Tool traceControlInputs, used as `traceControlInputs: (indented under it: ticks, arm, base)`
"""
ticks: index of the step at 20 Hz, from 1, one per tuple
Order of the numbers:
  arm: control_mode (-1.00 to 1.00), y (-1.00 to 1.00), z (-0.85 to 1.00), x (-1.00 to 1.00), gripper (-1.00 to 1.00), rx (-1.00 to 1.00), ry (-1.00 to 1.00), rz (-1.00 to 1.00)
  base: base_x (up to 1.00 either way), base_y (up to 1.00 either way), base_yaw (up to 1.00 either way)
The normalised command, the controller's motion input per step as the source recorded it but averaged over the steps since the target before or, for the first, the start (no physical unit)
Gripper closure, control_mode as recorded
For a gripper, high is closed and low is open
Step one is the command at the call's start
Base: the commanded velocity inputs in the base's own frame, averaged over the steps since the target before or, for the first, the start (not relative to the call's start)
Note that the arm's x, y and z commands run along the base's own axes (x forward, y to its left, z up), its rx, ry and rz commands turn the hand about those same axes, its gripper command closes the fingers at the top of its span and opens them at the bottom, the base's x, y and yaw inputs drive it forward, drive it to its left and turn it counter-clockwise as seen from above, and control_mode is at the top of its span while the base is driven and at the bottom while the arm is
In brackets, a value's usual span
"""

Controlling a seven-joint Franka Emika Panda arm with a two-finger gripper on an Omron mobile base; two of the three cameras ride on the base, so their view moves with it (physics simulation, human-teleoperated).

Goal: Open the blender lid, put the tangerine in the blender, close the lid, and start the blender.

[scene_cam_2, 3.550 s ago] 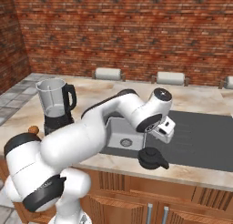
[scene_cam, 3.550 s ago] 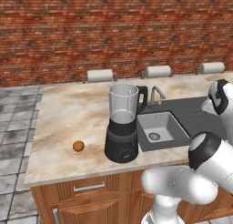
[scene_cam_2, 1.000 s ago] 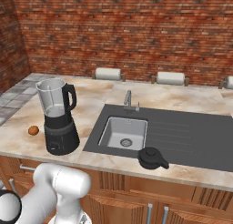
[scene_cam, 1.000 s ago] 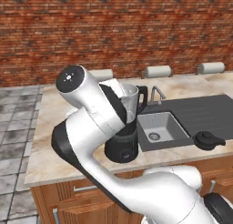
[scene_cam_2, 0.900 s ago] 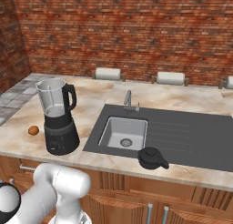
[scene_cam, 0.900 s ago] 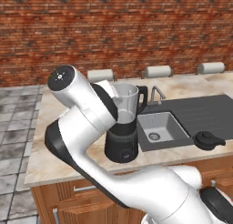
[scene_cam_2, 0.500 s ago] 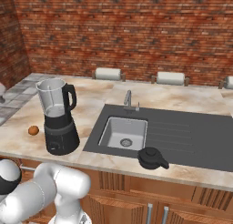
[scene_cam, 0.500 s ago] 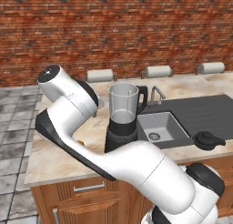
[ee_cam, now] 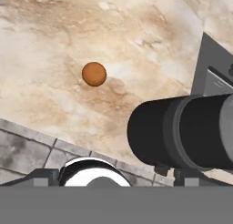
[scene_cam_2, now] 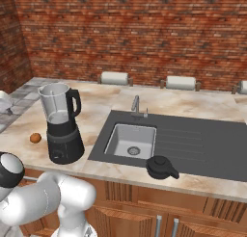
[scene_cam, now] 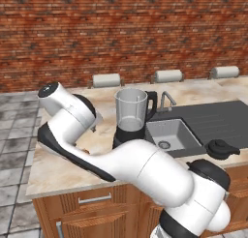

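Left base view: the blender stands lidless on the bench beside the sink; the lid lies on the dark drainboard, well apart.

Right base view: the tangerine rests on the bench just left of the blender base.

Hand view: the tangerine lies on bare marble, apart from the blender. Whether the jaws are wide or narrow, I cannot tell.

We see a marble bench carrying the blender and, just left of it, the tangerine; the blender lid lies on the sink's dark drainboard.
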Motion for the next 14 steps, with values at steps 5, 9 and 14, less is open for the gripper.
traceControlInputs:
  ticks: [5,9,14]
  arm:
    - [-1.0,0.03,-0.49,0.2,-1.0,-0.02,0.0,0.0]
    - [-1.0,0.01,-0.35,0.3,-1.0,-0.03,0.0,0.0]
    - [-1.0,0.0,-0.22,0.39,-1.0,-0.01,0.0,0.0]
  base:
    - [0.0,0.0,0.0]
    - [0.0,0.0,0.0]
    - [0.0,0.0,0.0]
